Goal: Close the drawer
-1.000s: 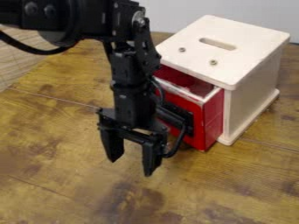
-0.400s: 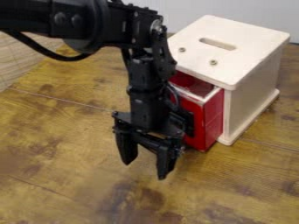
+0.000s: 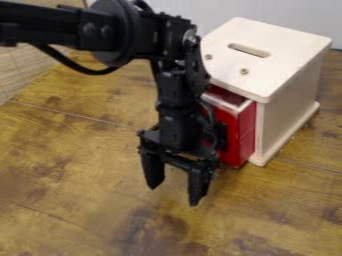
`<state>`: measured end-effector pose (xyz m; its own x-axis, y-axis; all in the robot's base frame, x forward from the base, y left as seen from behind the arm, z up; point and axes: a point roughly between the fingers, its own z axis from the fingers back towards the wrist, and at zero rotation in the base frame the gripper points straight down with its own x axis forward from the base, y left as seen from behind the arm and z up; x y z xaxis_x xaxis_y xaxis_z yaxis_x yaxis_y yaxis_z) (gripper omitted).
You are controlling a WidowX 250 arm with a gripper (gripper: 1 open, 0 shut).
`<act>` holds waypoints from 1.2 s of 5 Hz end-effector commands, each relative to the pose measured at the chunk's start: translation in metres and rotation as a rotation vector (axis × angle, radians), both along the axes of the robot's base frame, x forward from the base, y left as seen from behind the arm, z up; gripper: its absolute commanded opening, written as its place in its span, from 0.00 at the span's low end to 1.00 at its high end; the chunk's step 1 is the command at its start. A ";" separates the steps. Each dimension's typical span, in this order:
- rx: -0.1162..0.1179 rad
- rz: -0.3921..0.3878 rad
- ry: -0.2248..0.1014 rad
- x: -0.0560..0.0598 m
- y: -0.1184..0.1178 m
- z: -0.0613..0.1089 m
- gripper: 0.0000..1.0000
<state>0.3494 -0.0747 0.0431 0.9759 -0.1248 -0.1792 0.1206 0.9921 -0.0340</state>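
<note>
The table [image 3: 67,215] fills most of the view, a worn, mottled brown wooden surface with dark stains and scuffs; at the upper left, far from the cube, a paler woven-looking patch runs off the edge and is too blurred to identify. Toward the upper right stands the cream wooden cube [image 3: 274,75], with a slot and two small dark dots on its top face; its right side ends just inside the frame. The black robot arm [image 3: 127,35] enters from the upper left and drops down directly in front of the cube, hiding much of its front. The drawer [image 3: 230,125], glossy red, sits in the cube's front face and sticks out a little toward the arm; only its right part shows, and its black handle cannot be separated from the arm's dark body. The gripper [image 3: 175,184] hangs just before the drawer, fingers spread apart, pointing down, holding nothing.
</note>
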 end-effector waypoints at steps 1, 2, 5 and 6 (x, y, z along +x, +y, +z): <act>-0.007 -0.013 -0.088 0.019 -0.007 0.022 1.00; -0.005 -0.016 -0.098 0.025 -0.010 0.022 1.00; -0.008 -0.029 -0.124 0.032 -0.019 0.023 1.00; -0.007 -0.031 -0.136 0.028 -0.021 0.022 1.00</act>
<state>0.3730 -0.0875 0.0402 0.9846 -0.1328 -0.1138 0.1312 0.9911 -0.0212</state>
